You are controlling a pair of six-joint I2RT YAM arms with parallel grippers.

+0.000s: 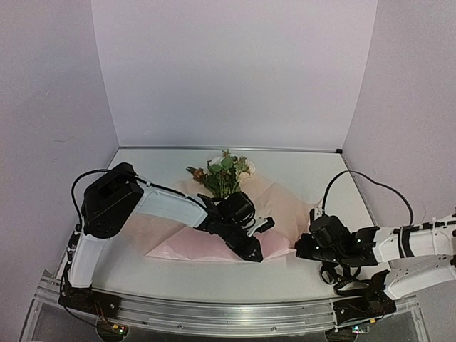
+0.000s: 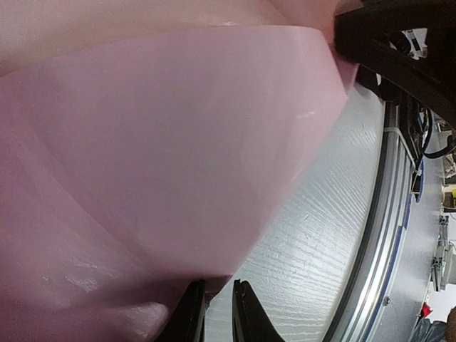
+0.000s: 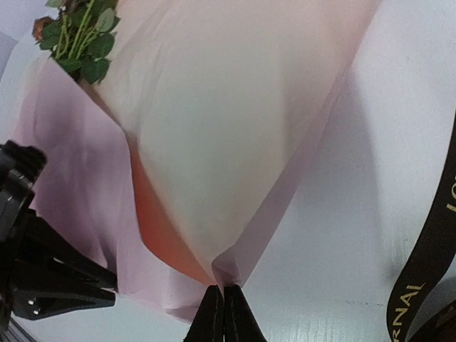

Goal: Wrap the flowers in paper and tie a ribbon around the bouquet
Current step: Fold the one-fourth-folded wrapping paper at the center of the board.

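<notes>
**A:** What does the top camera give you?

**B:** I see the paper [image 1: 285, 206] spread across the middle of the bench [image 1: 178, 278]. The flowers [image 1: 224, 174] lie at its far edge, heads toward the back wall. My left arm [image 1: 167, 206] reaches in over the sheet, and the left jaws sit low on it, close to the near edge. My right arm [image 1: 413, 242] comes in from the right, with the right jaws at the paper's right corner.

**A:** And the left wrist?

**B:** Pink paper fills most of it, a folded flap bulging up off the bench. My two fingers [image 2: 191, 317] stand a little apart, released, with a slit of bench showing between them. The flap's lowest point ends right at their tips. I can't tell whether it touches them.

**A:** Right wrist?

**B:** The right jaws are clenched, fingers pressed flat together. A narrowed corner of the paper runs straight into their tips, so I read them as grasping the paper. The sheet rises from there in a tented fold, and green leaves of the flowers poke out at its upper left end. The black left jaws show at the lower left, beside the paper. The ribbon [image 3: 427, 263], black with gold lettering, lies on the bench to the right, apart from the paper.
</notes>
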